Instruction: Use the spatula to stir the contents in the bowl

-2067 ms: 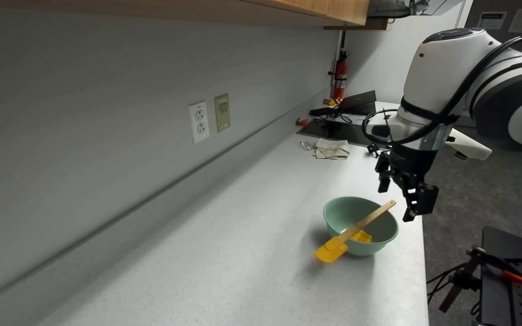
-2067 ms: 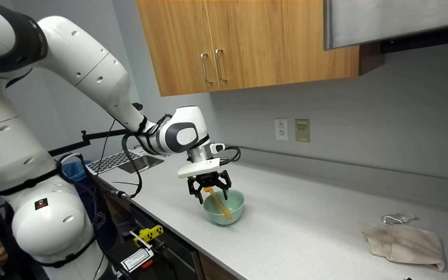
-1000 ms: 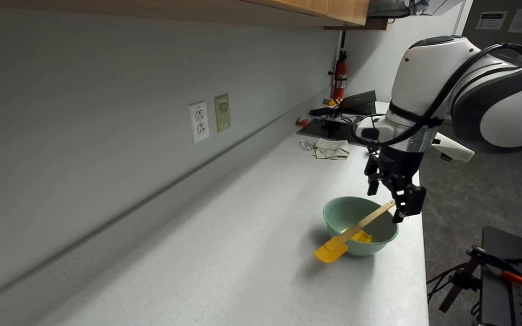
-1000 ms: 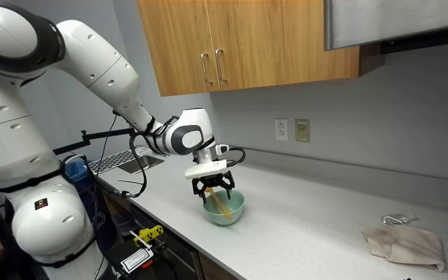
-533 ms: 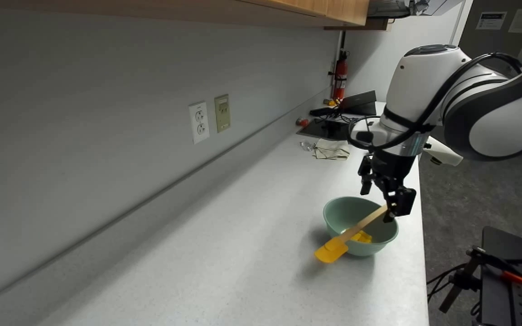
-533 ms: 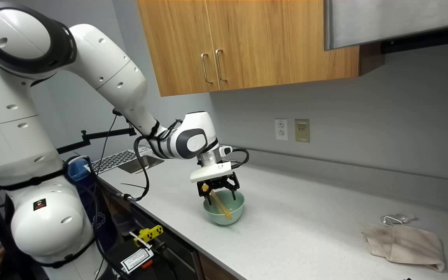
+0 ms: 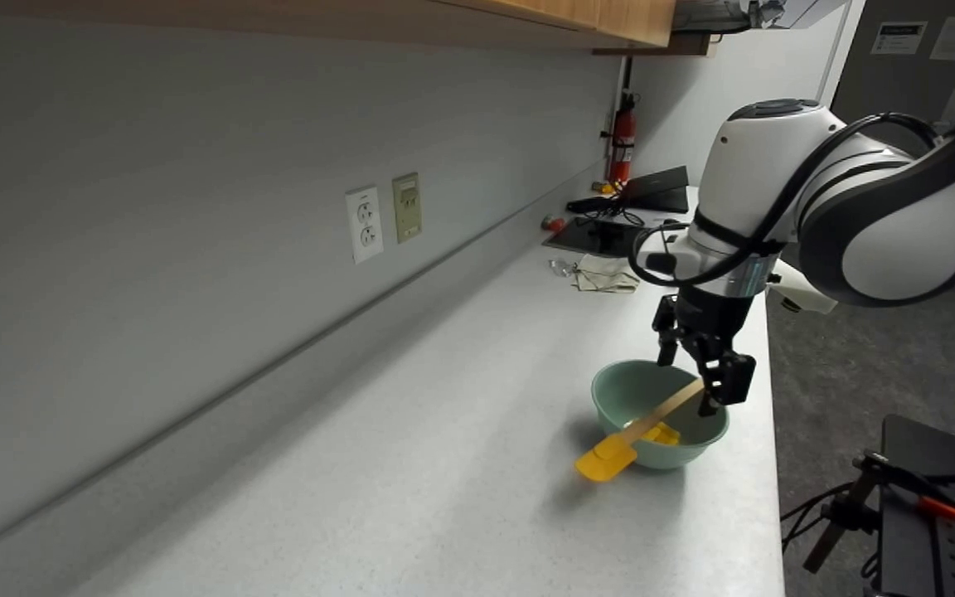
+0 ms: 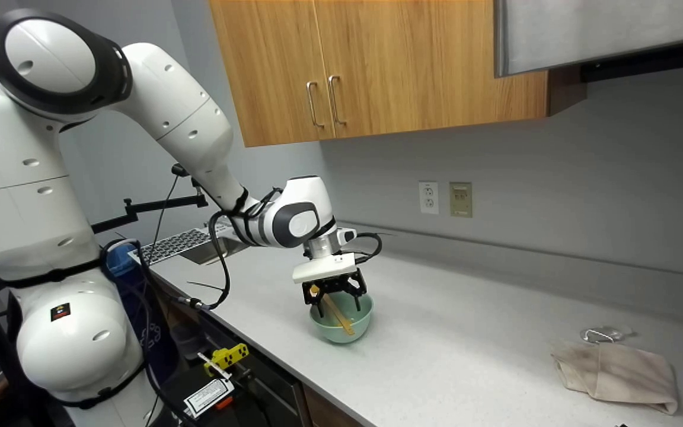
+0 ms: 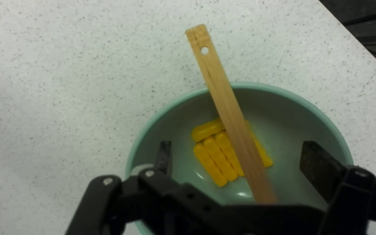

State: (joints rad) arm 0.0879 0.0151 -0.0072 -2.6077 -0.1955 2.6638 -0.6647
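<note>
The spatula, with its pale wooden handle [image 9: 226, 109] and yellow blade [image 7: 606, 458], lies across the mint-green bowl [image 9: 292, 130]. Its handle end sticks out past one rim and the blade past the opposite one. In the wrist view the blade is hidden behind the gripper. The contents are several yellow pieces [image 9: 216, 158] at the bottom of the bowl [image 7: 620, 390], partly under the handle. My gripper [image 9: 238, 153] stands open above the bowl, fingers pointing down on either side of the handle and apart from it. Both exterior views show the gripper [image 8: 339, 310] over the bowl [image 8: 360, 323].
A wall with outlets [image 8: 428, 197] runs behind the counter [image 7: 411, 464]. Wooden cabinets [image 8: 401, 65] hang overhead. A folded cloth [image 8: 620, 373] and a small clear object [image 8: 602, 334] lie farther along the counter. The counter's front edge is close to the bowl.
My gripper has travelled over the bowl and, most recently, come slightly lower, its fingers now around the handle's sides. The spatula, contents and bowl have not moved, and the jaws stay open.
</note>
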